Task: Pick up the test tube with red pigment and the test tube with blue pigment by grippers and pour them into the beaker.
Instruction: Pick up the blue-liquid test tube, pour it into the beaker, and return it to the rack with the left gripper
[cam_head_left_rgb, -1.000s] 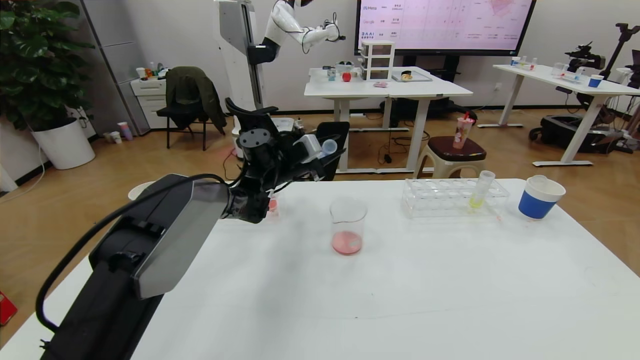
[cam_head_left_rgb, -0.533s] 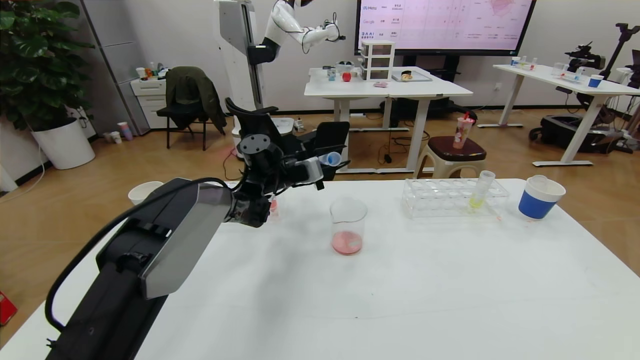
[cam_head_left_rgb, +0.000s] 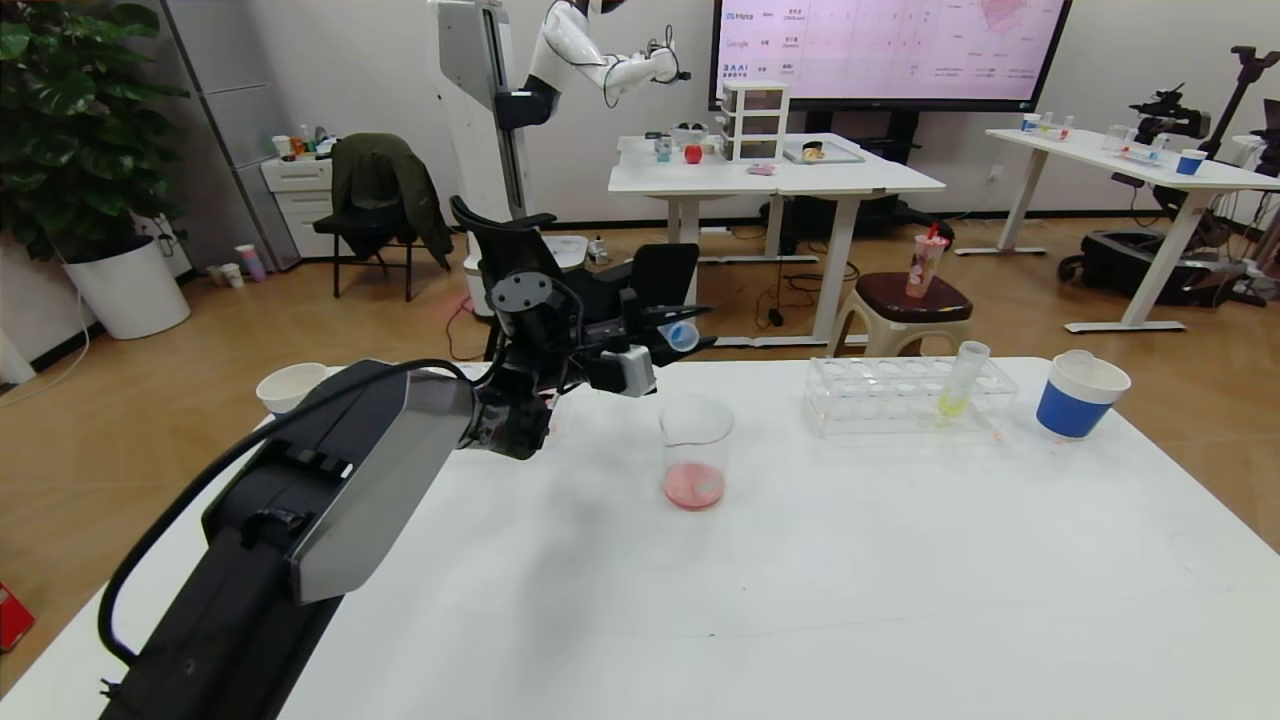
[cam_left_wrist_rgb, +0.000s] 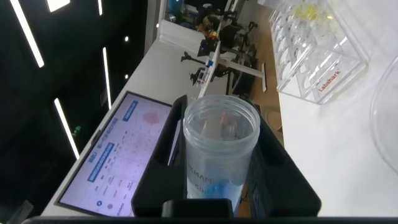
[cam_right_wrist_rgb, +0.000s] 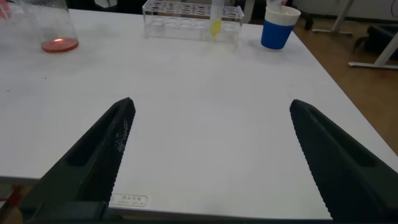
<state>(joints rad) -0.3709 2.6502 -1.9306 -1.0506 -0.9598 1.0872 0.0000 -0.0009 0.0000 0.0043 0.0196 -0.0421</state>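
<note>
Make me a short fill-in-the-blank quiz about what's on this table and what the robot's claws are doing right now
1. The left claw is shut on the test tube with ____ pigment.
2. The liquid already in the beaker is ____ in colour.
3. The tube standing in the clear rack holds ____ liquid.
4. The right claw, low over the white table, is ____ and holds nothing.

Missing words: blue; red; yellow; open

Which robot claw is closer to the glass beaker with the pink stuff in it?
Left. The left gripper holds the blue test tube just above and behind the beaker. The right gripper is open, over bare table nearer the robot.
</note>
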